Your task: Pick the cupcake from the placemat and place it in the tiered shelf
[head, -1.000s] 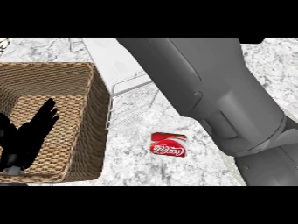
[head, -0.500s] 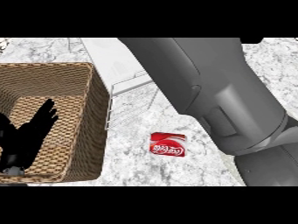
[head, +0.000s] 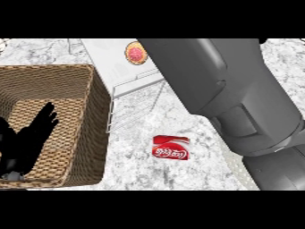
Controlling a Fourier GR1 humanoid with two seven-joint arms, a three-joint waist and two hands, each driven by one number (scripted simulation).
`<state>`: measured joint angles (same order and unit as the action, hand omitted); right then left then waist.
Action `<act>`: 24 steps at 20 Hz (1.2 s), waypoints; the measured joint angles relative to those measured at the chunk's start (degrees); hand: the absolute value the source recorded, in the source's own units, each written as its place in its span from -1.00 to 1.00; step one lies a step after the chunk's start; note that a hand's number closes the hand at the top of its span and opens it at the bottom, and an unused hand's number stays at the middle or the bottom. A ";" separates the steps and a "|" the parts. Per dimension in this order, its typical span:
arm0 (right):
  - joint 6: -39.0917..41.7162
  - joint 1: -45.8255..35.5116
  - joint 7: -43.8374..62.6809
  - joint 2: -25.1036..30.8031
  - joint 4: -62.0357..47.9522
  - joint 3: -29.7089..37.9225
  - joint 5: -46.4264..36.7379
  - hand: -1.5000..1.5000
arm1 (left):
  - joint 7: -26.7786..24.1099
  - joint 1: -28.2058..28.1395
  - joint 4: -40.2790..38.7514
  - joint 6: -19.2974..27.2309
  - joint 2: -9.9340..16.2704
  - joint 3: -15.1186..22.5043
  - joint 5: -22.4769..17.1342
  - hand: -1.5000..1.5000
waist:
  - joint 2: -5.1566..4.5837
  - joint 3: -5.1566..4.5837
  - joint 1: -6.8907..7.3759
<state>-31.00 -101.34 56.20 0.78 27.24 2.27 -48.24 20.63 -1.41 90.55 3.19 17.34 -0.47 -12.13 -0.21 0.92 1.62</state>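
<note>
Head view: one wicker basket [head: 82,89] sits at the tabletop's [head: 201,170] left edge. The left hand [head: 23,138] rests over the basket, fingers straight and spread, holding nothing. One red can [head: 171,147] lies on its side near the tabletop's middle. One wire tiered shelf [head: 131,105] stands beside the basket. One cupcake [head: 135,53] shows at the far edge. The right forearm [head: 227,94] crosses the view; its hand is out of sight.

A wicker basket [head: 95,112] sits left of a red can [head: 171,148] on the marble counter [head: 201,172].
</note>
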 measured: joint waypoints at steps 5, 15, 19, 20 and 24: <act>-6.69 0.31 -1.33 0.03 3.05 3.48 1.32 -1.00 | -0.63 -0.19 0.00 -0.40 -0.13 -0.15 0.10 0.00 | 0.06 0.02 -0.17; -13.41 1.27 3.12 6.06 5.23 4.92 -6.28 -1.00 | -0.20 -2.06 0.36 -0.33 -0.36 -1.52 0.54 0.00 | 0.91 0.04 -2.12; -14.80 2.89 4.48 8.06 8.77 6.03 -9.13 -1.00 | -0.78 -3.40 0.64 -0.57 -0.52 -2.35 0.49 0.00 | 1.48 0.09 -3.37; -14.87 3.64 4.73 8.38 10.09 6.38 -9.47 -1.00 | -0.86 -3.77 0.69 -0.54 -0.57 -2.58 0.49 0.00 | 1.62 0.13 -3.72; -13.49 6.64 5.94 10.24 16.75 8.29 -8.69 -1.00 | -0.99 -4.82 0.94 -1.04 -0.67 -3.26 0.44 0.00 | 2.00 0.19 -4.74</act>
<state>-44.50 -94.70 62.13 11.02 43.98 10.55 -56.93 19.64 -6.23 91.49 2.15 16.67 -3.73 -11.69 1.79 1.11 -3.12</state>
